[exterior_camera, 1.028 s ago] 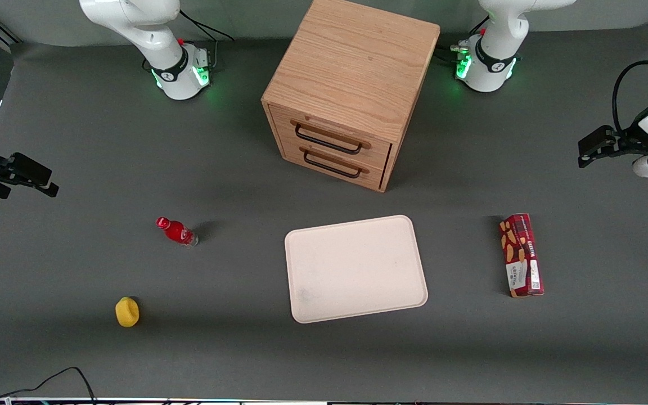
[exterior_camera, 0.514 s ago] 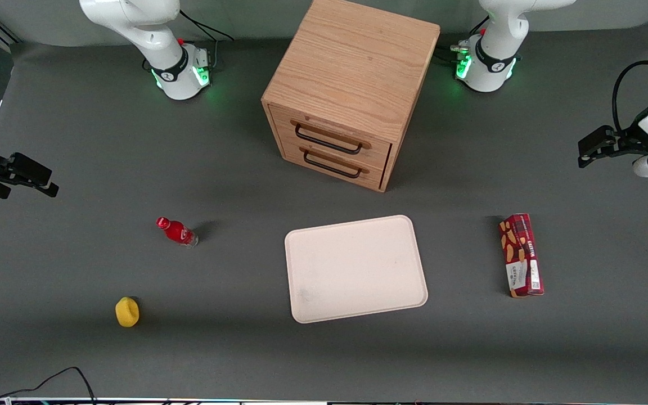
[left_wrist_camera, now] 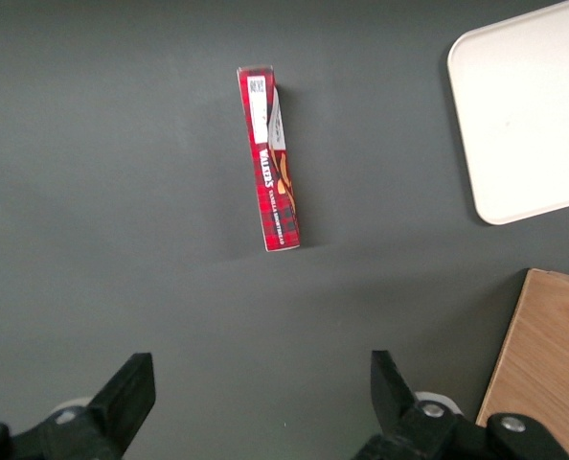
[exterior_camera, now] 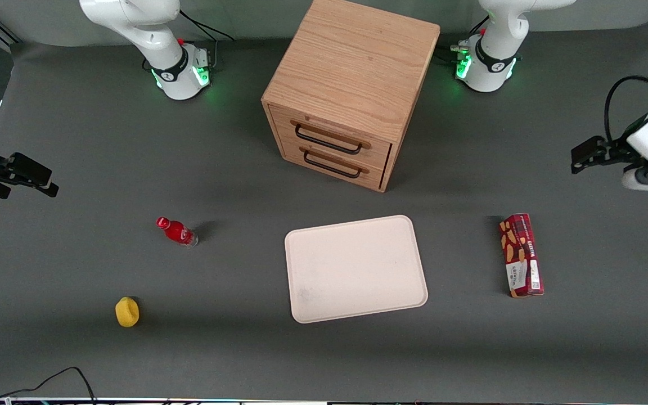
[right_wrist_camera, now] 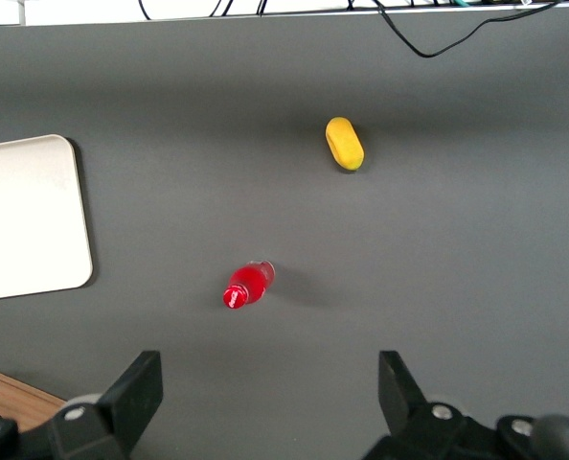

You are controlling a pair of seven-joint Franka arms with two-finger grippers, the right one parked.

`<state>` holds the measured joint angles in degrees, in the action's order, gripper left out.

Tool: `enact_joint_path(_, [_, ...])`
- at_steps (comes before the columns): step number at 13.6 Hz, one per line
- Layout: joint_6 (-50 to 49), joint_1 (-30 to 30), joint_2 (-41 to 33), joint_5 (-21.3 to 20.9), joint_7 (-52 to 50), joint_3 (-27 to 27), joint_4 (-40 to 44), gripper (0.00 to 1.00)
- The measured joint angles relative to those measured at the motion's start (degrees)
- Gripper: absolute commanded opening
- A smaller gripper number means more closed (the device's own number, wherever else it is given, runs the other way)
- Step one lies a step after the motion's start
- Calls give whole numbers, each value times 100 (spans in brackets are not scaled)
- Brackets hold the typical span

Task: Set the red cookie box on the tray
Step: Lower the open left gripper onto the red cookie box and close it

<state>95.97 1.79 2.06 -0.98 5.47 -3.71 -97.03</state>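
Observation:
The red cookie box [exterior_camera: 521,255] lies on its long narrow side on the dark table, beside the tray [exterior_camera: 355,269] toward the working arm's end and apart from it. In the left wrist view the red cookie box [left_wrist_camera: 274,158] shows its plaid side and white label end, with a corner of the tray [left_wrist_camera: 524,115] nearby. My gripper [exterior_camera: 580,153] hangs above the table, farther from the front camera than the box and nearer the table's end. Seen from its wrist, the gripper [left_wrist_camera: 261,393] is open, with only bare table between its fingers.
A wooden two-drawer cabinet [exterior_camera: 352,90] stands farther from the front camera than the tray, both drawers shut. A small red bottle [exterior_camera: 176,231] and a yellow object [exterior_camera: 127,311] lie toward the parked arm's end.
My gripper has come down a little. The box, the tray and the rest have not moved.

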Motion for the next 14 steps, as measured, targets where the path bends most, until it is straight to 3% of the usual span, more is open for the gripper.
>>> enact_joint_path(4, [1347, 0, 676, 15, -3, -5, -851, 100])
enact_joint_path(9, [3213, 3, 2114, 18, -13, -2, -1053, 100])
enact_joint_path(10, [3507, 8, 2364, 16, -10, 0, -1048, 78])
enact_joint_path(11, [3744, 15, 2562, 13, 3, 7, -1043, 28])
enact_joint_path(12, [3881, 26, 2689, 12, 25, 20, -1038, 0])
enact_joint_path(14, [3927, 72, 2742, 10, 49, 38, -1020, 0])
